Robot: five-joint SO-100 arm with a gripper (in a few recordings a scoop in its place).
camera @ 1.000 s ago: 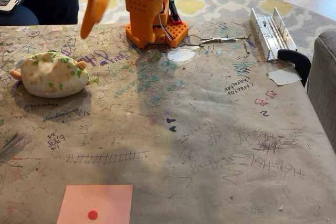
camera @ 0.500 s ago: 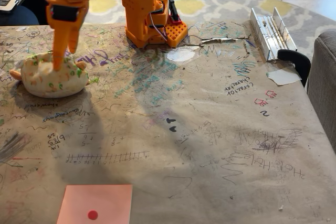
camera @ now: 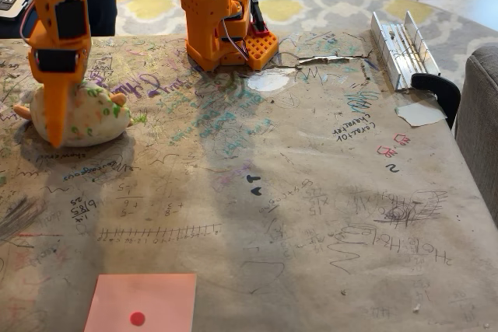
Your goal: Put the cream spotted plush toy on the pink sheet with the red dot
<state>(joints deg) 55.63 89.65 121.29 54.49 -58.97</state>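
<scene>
Cream spotted plush toy lies near the table's left edge, toward the far side — long axis roughly parallel to the far edge, one orange tip poking left, another at upper right. Orange gripper points straight down in front of the toy's left part, covering it; fingers show only as one tapered point, so how far open they are and whether it's gripping anything — cannot tell. Pink sheet with the red dot lies flat at the near edge, left of centre, well apart from the toy. Arm base stands at the far edge.
</scene>
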